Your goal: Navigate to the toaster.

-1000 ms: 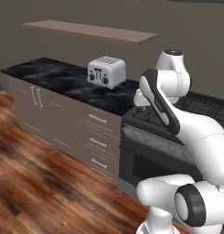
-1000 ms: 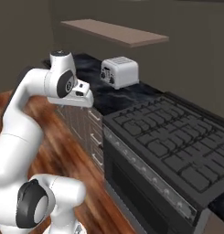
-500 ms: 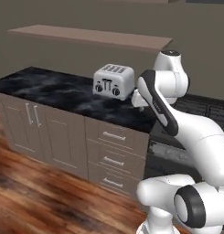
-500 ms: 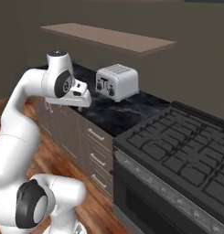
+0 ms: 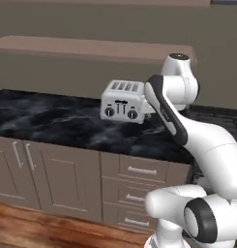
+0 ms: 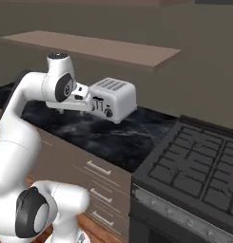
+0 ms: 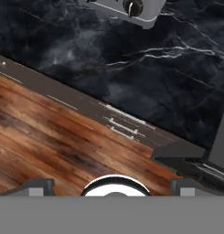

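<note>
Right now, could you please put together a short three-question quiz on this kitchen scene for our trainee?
1. True or false: the toaster stands on the dark marble counter.
2. What lies directly to the right of the counter in the right base view? A) a sink B) a black stove C) a fridge
3. Fill in: above the counter, a long brown ____ runs along the wall.

Key:
1. True.
2. B, the stove.
3. Shelf.
</note>
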